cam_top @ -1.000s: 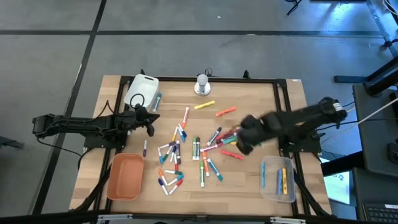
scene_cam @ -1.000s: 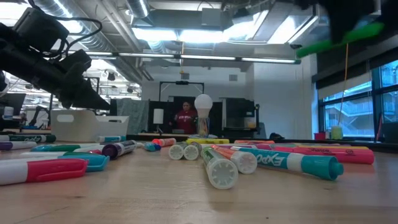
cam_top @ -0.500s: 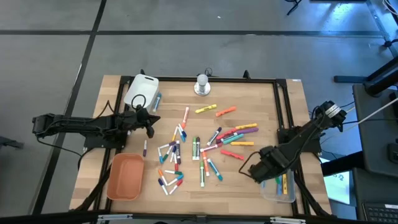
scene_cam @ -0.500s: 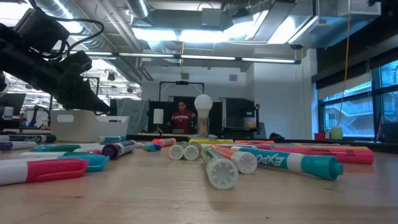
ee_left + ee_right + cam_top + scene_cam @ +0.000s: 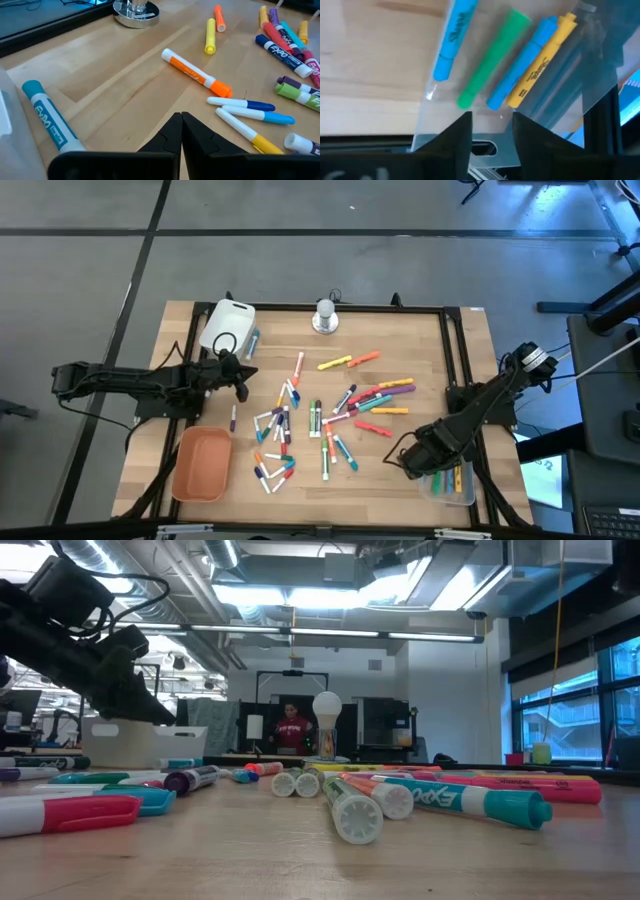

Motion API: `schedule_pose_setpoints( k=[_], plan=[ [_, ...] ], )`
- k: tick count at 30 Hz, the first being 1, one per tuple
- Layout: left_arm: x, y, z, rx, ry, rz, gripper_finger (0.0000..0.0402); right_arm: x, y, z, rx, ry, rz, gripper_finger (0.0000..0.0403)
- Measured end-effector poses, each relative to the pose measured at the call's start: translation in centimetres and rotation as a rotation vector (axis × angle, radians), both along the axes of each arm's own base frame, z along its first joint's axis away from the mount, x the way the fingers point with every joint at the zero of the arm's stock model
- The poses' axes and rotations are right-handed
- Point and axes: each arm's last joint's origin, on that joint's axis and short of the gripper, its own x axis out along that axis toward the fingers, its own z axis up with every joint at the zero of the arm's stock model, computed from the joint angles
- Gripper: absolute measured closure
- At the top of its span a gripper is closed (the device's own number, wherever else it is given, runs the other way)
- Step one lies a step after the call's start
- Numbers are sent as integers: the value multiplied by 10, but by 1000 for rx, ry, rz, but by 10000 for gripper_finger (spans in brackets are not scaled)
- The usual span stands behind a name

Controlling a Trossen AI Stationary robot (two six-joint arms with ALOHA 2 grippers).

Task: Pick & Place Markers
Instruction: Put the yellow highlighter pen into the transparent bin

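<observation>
Right wrist view shows you the right tool (image 5: 492, 131) with its fingers parted and empty over the clear tray (image 5: 580, 75), where a green marker (image 5: 494, 57) lies free just beyond the fingertips among blue and yellow ones. Your left tool (image 5: 238, 370) is closed on nothing near the white tray (image 5: 226, 325), and the remaining markers (image 5: 320, 420) are scattered mid-counter (image 5: 400, 330), well apart from both tools.

Two dark arms, one at each side of the frame.
Left gripper (image 5: 240, 370) at centre left, arm stretched level from the left edge, fingers (image 5: 172, 134) pressed together. Right gripper (image 5: 418, 461) at lower right, arm bent down from the right edge, fingers (image 5: 457, 132) parted, pointing downward.
</observation>
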Motion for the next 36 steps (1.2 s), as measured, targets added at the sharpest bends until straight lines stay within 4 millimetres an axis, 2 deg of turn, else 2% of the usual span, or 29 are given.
schedule_pose_setpoints(
  k=[7, 13, 18, 25, 30, 33, 36],
  plan=[
    [0, 0, 0, 0, 0, 0, 396, 13, -9, 18, 5, -79, 77, 225],
    [0, 0, 0, 0, -2, 0, 396, 38, -42, 41, -175, -282, 246, 222],
    [0, 0, 0, 1, -3, 1, 396, 75, -91, 43, -328, -519, 550, 222],
    [0, 0, 0, -8, -4, -16, 396, 140, -177, 30, -587, -786, 1017, 222],
    [0, 0, 0, -15, -8, -14, 396, 172, -242, -3, -742, -771, 1175, 222],
    [0, 0, 0, -15, -8, -13, 396, 182, -275, -26, -732, -691, 1237, 222],
    [0, 0, 0, -13, -8, -9, 396, 193, -299, -39, -706, -638, 1269, 221]
  ],
)
